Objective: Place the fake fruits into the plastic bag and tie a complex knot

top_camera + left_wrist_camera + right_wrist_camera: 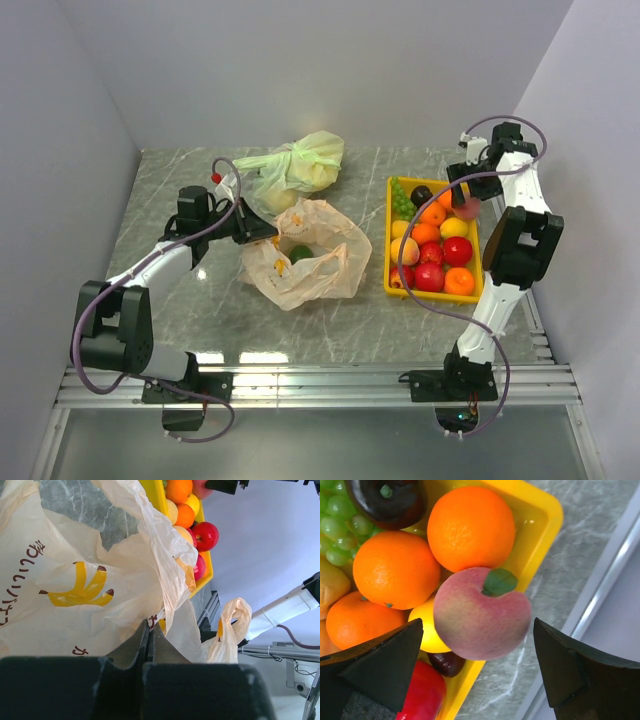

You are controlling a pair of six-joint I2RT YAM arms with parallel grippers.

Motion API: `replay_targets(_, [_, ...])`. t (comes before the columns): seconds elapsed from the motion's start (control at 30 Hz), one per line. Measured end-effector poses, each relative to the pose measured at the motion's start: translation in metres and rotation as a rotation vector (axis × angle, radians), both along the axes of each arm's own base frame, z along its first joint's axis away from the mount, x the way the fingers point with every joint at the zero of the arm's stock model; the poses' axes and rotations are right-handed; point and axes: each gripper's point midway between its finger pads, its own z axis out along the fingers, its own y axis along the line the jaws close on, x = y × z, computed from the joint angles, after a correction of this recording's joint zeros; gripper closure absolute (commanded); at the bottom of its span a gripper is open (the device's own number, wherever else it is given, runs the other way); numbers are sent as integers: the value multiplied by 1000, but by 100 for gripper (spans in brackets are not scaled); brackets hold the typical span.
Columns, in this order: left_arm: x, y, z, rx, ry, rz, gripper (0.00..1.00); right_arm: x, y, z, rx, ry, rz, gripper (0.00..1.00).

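Note:
The peach-orange plastic bag lies open at mid-table with a green fruit inside. My left gripper is shut on the bag's left rim; in the left wrist view its jaws pinch the thin film of the bag. The other fake fruits fill the yellow tray on the right. Over the tray's far right corner my right gripper stands open. In its wrist view a pink peach sits between the wide fingers of the gripper, on top of oranges and a lemon.
A pale yellow-green knotted bag lies behind the plastic bag. Grapes, a dark plum and a red apple crowd the tray. The table's right edge and the wall run close beside the tray.

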Motion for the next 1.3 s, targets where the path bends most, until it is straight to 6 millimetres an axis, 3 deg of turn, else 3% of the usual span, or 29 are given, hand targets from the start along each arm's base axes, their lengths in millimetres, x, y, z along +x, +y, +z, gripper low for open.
replay_targets(0.27, [-1,0,-3,5,10,-2,99,-9,9,-11,48,37,0,41])
replay_targets(0.33, [-1,0,-3,5,11,-2,99,-10,10,-10,52,38,-1,42])
replay_targets(0.43, [-1,0,-3,5,12,-3,99,-13,15,1,70,26,6,45])
replay_targets(0.57, [-1,0,-3,6,12,-3,99,-16,36,41,118,-36,40,46])
replay_targets(0.63, [-2,0,-3,5,13,-4,99,-17,61,72,158,-100,86,46])
replay_targets(0.7, [-2,0,-4,5,15,-5,100,-24,100,101,199,-156,156,46])
replay_targets(0.8, [-3,-1,-3,1,14,-12,99,-48,187,137,282,-231,331,46])
replay_targets(0.87, [-4,-1,-2,-4,14,-20,99,-70,240,147,336,-250,444,46])
replay_targets(0.97, [-4,-2,-2,-9,18,-27,99,-110,318,143,423,-213,608,46])
replay_targets(1.07, [-3,-3,-2,-14,24,-33,100,-132,363,123,456,-146,684,44])
replay_targets(1.13, [-3,-3,-2,-16,23,-35,99,-149,384,105,463,-93,723,39])
replay_targets(1.17, [-3,-3,-1,-17,24,-37,100,-157,391,98,463,-69,738,21])
replay_targets(1.23, [-3,-4,-1,-23,30,-37,100,-181,403,79,455,-2,772,2])
replay_targets(1.3, [-2,-4,0,-30,32,-35,99,-199,411,67,446,41,800,1])
